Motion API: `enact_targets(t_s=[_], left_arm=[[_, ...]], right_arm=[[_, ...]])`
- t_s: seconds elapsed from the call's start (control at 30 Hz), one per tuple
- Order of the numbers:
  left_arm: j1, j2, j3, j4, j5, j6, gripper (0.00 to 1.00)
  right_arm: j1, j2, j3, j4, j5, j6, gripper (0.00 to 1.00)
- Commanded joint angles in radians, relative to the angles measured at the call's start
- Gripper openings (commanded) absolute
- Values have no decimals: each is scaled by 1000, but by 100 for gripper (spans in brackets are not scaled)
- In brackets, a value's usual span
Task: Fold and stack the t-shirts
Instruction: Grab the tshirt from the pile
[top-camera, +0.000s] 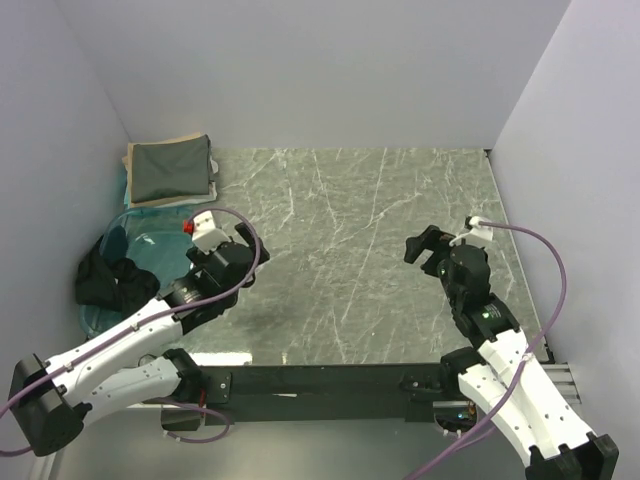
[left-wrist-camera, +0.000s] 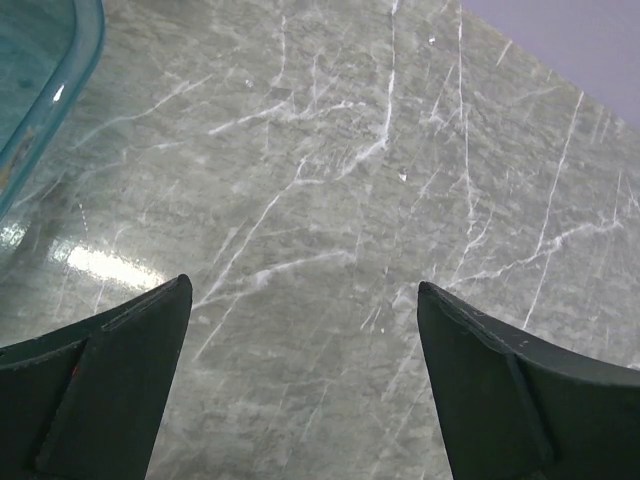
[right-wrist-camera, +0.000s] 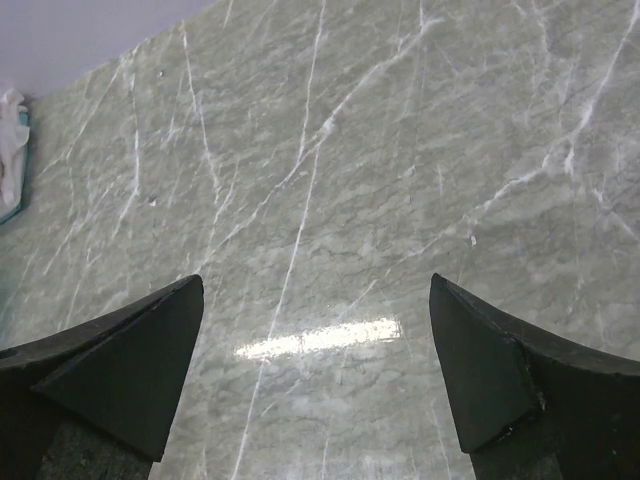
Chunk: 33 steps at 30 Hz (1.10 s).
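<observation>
Far left, a crumpled black t-shirt (top-camera: 108, 282) lies in the blue tub (top-camera: 150, 248); the folded stack (top-camera: 170, 170) sits upper left. My left end effector (left-wrist-camera: 303, 300) and right end effector (right-wrist-camera: 316, 285) hover spread and empty above the table (top-camera: 350, 230). Reaching in, I risk dragging the tub.

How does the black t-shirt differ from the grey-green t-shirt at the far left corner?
The black t-shirt is crumpled in a heap; the grey-green t-shirt is folded flat into a rectangle. The black one lies at the blue tub's near end, the grey-green one on a beige shirt. Both are dark cloth.
</observation>
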<state>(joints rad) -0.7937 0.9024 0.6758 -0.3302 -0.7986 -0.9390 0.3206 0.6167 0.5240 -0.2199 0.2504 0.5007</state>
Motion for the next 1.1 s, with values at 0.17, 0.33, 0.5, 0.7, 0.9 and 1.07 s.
enact_targets(t_s=[0.17,0.33,0.5,0.7,0.9,1.07], left_arm=[[-2,113,146,-151,-117,-128,100],[115,260,332,-449,-215,-338,100],[442,360,413,-571,-43,-349,99],[688,334,383,-713,-56,-564,99],[944,368,265,-619,19,-529,99],[1085,444,211,-500,88,-433,99]], right_arm=[[-5,-74,-55,111,-59,-14,100],[-3,-55,-61,111,-43,29,100],[-5,-9,-19,71,-20,19,100],[-3,27,-30,96,-80,-1,100],[-5,57,-32,102,-114,-7,100],[-5,55,-36,99,-82,1,100]])
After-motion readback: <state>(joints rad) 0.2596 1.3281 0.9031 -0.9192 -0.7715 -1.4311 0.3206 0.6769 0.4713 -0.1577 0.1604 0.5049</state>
